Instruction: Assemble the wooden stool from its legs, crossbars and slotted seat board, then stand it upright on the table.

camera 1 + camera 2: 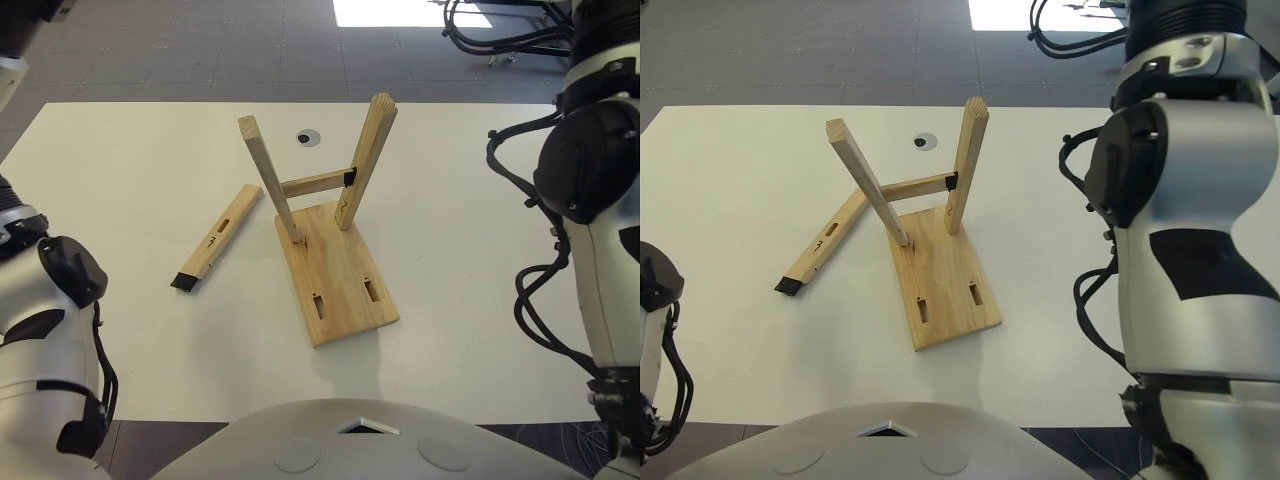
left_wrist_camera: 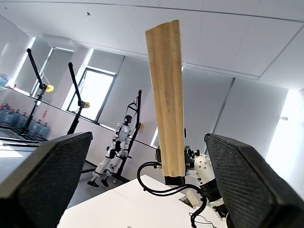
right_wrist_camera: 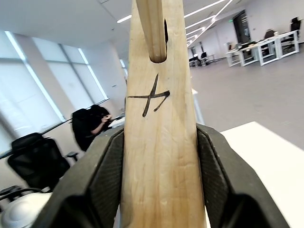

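The slotted seat board [image 1: 340, 285] lies flat mid-table. Two legs stand in its far slots, the left leg [image 1: 270, 180] leaning left and the right leg [image 1: 365, 160] nearly upright. A crossbar [image 1: 315, 184] joins them. A third leg [image 1: 218, 237] with a black end lies loose on the table to the board's left. In the right wrist view my right gripper [image 3: 160, 128] is shut on a leg [image 3: 159, 142] that has a pen mark and a round bar in its hole. In the left wrist view my left gripper [image 2: 148, 142] is open, and a wooden piece [image 2: 167, 104] rises between its fingers, touching neither.
The white table [image 1: 130, 180] has a small round grommet [image 1: 308, 137] behind the stool parts. The board's two near slots [image 1: 345, 298] are empty. Black cables [image 1: 500, 40] hang from my right arm. My right arm [image 1: 1185, 200] stands over the table's right side.
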`<state>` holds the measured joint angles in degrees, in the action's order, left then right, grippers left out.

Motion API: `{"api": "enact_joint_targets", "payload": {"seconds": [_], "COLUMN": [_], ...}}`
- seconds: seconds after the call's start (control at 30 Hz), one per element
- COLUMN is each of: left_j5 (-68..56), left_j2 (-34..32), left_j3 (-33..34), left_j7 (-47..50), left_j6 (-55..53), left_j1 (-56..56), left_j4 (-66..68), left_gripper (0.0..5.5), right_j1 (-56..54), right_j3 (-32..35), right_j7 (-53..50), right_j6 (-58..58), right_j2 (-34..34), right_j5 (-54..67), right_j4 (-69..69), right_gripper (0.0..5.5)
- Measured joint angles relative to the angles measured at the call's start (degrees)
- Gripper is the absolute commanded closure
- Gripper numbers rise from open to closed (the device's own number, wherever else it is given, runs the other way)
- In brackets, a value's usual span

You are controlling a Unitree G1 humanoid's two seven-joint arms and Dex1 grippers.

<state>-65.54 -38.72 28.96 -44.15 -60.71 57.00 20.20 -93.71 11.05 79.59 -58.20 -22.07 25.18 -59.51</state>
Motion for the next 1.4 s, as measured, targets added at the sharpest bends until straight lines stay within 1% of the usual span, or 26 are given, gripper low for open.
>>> {"api": "enact_joint_targets", "payload": {"seconds": [0.1,0.17,0.27,0.4,0.57,0.77,0.8,0.9,1.13,1.23,1.4], "left_j5": [-2.84,-3.95,-6.53,-10.76,-12.59,-12.07,-12.02,-11.85,-12.19,-12.86,-14.57], "left_j2": [0.43,0.72,2.52,7.78,11.32,11.36,11.33,11.15,10.01,10.01,9.71], "left_j3": [0.31,1.0,2.13,2.6,2.33,1.9,1.95,2.52,3.46,3.63,3.71], "left_j7": [0.65,2.24,5.37,12.31,16.18,16.22,16.2,16.91,18.79,19.99,21.38], "left_j6": [-2.78,-3.77,-5.25,-5.75,-5.75,-5.21,-5.2,-4.74,-4.66,-4.76,-5.49], "left_j1": [2.96,6.17,8.45,10.76,10.33,9.25,9.27,9.75,11.59,11.68,11.75], "left_j4": [0.95,3.36,4.83,2.47,0.24,0.59,0.98,3.48,4.97,4.76,4.79], "left_gripper": [1.16,1.16,1.16,1.16,1.16,1.16,1.34,1.48,1.48,1.48,1.48], "right_j1": [2.28,5.8,8.29,9.29,9.3,9.27,9.26,8.77,8.26,10.07,16.25], "right_j3": [-1.24,-2.04,-2.16,-0.89,0.88,2.89,3.04,3.19,2.08,1.19,0.36], "right_j7": [0.93,1.13,-0.35,-5.2,-10.89,-17.29,-18.01,-20.7,-21.74,-21.97,-23.83], "right_j6": [-3.61,-6.32,-7.82,-9.17,-10.26,-13.46,-13.86,-14.07,-12.31,-13.07,-15.51], "right_j2": [0.94,1.64,2.62,5.09,7.82,9.63,9.77,11.07,11.78,11.82,12.36], "right_j5": [1.23,2.68,4.34,7.05,9.82,13.31,13.68,14.34,14.34,15.17,17.93], "right_j4": [4.56,8.33,13.13,16.27,18.04,20.71,21.22,21.58,19.95,24.01,32.03], "right_gripper": [3.46,3.46,3.46,3.46,3.46,3.46,3.46,3.46,3.46,3.46,3.46]}}
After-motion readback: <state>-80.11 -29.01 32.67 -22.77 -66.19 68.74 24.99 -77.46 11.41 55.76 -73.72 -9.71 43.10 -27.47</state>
